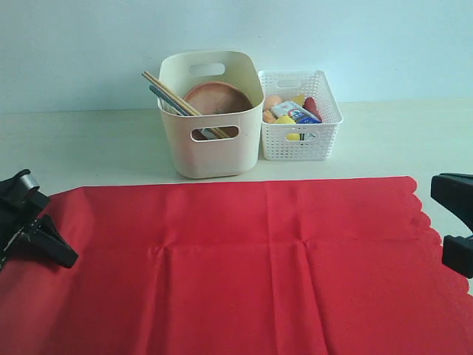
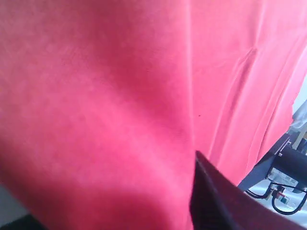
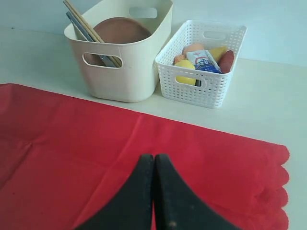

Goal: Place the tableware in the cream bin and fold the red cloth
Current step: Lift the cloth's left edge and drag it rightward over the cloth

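Shows tableware point(image 1: 218, 97) stowed in the far cream bin point(image 1: 214, 151). Leaves red cloth point(image 1: 244, 266) flat on the near worktop point(image 1: 89, 140), unfolded. Puts left tool point(image 1: 52, 244) at its left edge, likely to pinch; it is partly open; cannot tell if it is closing. Holds right tool point(image 3: 154, 165) closed, empty, near right.

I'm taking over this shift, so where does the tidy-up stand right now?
Done, it seems: chopsticks and the wooden plate stand in the cream bin, and no tableware shows outside it. In hand: the left gripper sits at the left edge of the red cloth; it is partly open; whether it grips is unclear. The right gripper is shut and empty. Left: the cloth lies spread flat, unfolded.
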Robot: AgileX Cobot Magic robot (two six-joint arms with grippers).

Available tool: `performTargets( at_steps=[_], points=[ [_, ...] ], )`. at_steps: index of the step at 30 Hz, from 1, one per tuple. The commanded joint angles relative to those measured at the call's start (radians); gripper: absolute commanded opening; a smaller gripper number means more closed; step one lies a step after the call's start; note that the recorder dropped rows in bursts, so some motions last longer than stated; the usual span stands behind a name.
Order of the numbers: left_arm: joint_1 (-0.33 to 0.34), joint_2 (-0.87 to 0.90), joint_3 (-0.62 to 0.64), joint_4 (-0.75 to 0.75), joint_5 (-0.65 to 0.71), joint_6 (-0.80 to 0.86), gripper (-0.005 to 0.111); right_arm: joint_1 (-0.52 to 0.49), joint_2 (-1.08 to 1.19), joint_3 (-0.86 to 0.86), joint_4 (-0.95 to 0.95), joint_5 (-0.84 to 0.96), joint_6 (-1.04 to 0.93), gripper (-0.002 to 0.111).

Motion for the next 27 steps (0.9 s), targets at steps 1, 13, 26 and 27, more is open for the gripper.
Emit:
performTargets(
  at_steps=[1,13,26,27],
  points=[
    [-0.007,-0.003,-0.001,-0.064,-0.001,0.032,0.021,0.000,-0.006,0.003,0.005,-0.005,0.000,0.000],
    [0.066,-0.277,-0.001,0.148,-0.027,-0.134,0.000,0.000,-0.006,0.003,0.014,0.010,0.000,0.000],
    [0.099,-0.394,-0.001,0.055,-0.001,-0.134,0.000,0.000,0.129,0.003,0.014,-0.009,0.000,0.000],
    [0.099,-0.399,-0.001,0.042,-0.001,-0.134,0.000,0.000,0.161,0.003,0.014,-0.018,0.000,0.000]
  ],
)
